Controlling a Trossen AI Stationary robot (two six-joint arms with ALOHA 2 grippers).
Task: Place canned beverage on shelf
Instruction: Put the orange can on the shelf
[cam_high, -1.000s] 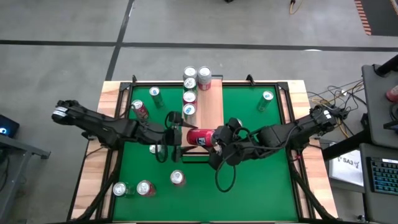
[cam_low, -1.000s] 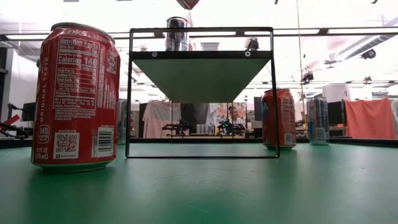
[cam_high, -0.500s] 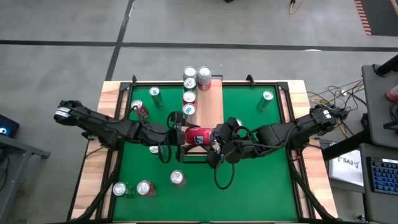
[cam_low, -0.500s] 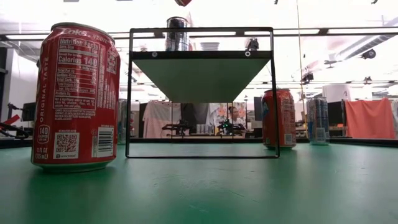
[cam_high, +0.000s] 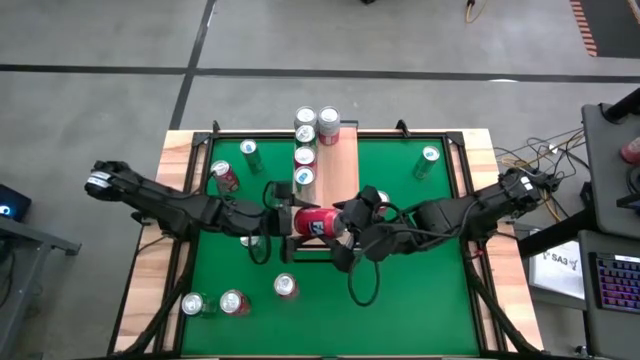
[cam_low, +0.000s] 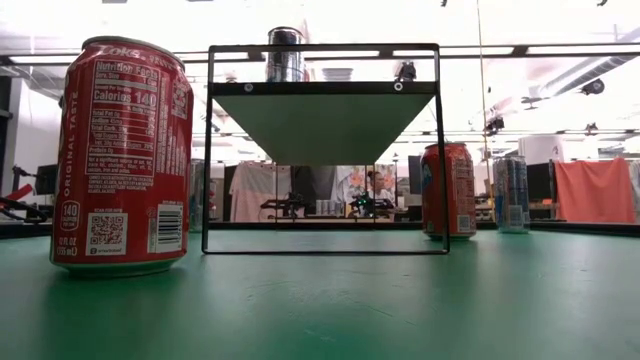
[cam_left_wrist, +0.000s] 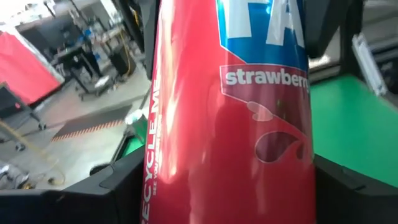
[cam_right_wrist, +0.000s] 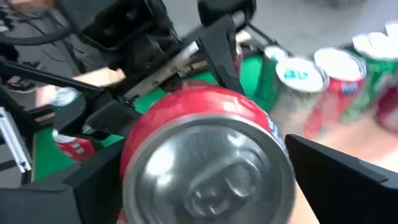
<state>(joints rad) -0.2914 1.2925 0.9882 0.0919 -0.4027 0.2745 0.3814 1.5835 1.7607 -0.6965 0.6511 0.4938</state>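
Red strawberry soda can (cam_high: 316, 222), frame centre, sideways over pale wooden shelf (cam_high: 343, 170). Left hand (cam_high: 280, 220) grasping it; right hand (cam_high: 345, 224) spread wide, released. Risk: tipping, rolling off on release.

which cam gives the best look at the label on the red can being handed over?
Left wrist view: the red can fills the frame, "strawberry" lettering readable. Right wrist view shows only its silver end. High view shows it small, lying sideways between the left end effector and right end effector over the shelf. Low view misses it.
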